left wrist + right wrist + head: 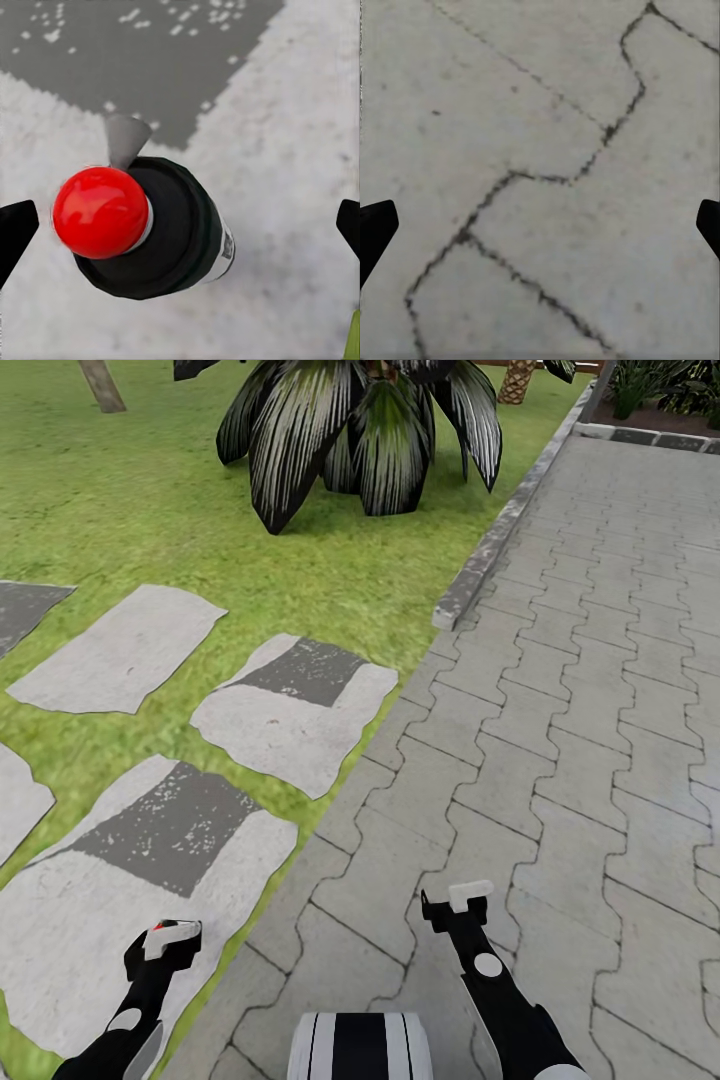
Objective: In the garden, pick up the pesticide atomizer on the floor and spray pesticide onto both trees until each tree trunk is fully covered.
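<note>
Now centre your left gripper (180, 225), its jaws spread wide and holding nothing, over the pesticide atomizer (150, 229) on the stepping slab (60, 940); your right gripper (540, 221) hangs open, empty.

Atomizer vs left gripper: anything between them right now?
Nothing visible. In the left wrist view the pesticide atomizer stands on a pale stepping slab, left of centre between the two dark fingertips of the left gripper, with bare slab on either side. The jaws stand wide and do not touch it.
</note>
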Robot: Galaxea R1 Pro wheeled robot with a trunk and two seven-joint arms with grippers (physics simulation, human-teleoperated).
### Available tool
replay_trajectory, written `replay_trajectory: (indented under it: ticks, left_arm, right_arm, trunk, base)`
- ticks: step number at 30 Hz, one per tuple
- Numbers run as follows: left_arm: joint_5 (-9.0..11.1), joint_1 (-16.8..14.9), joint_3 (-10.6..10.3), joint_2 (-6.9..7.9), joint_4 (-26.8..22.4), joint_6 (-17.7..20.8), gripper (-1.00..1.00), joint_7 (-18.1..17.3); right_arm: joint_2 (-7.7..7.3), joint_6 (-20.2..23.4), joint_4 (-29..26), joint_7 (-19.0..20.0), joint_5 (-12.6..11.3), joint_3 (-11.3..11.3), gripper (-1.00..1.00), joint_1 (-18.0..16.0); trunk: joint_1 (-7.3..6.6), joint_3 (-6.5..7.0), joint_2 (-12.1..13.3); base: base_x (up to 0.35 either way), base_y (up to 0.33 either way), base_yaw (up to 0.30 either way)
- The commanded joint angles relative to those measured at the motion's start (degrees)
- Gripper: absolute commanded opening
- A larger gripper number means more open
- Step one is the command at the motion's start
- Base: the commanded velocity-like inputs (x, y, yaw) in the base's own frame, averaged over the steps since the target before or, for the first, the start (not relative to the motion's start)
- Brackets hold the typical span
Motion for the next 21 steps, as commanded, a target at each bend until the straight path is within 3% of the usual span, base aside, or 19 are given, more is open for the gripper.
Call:
replay_trajectory:
  ticks: [1,21]
  left_arm:
    - [0.3,0.0,-0.1,0.01,0.0,-0.2,1.0,0.0]
    - [0.3,0.0,0.1,0.01,0.0,-0.2,1.0,0.0]
  right_arm:
    - [0.01,-0.1,0.0,-0.4,0.6,0.1,1.0,0.0]
    - [0.0,-0.1,0.0,-0.4,0.6,0.1,1.0,0.0]
  trunk:
    - [-0.01,-0.03,0.0]
    - [-0.01,-0.03,0.0]
  base:
    - [0.0,0.043,0.0]
    - [0.0,0.004,0.0]
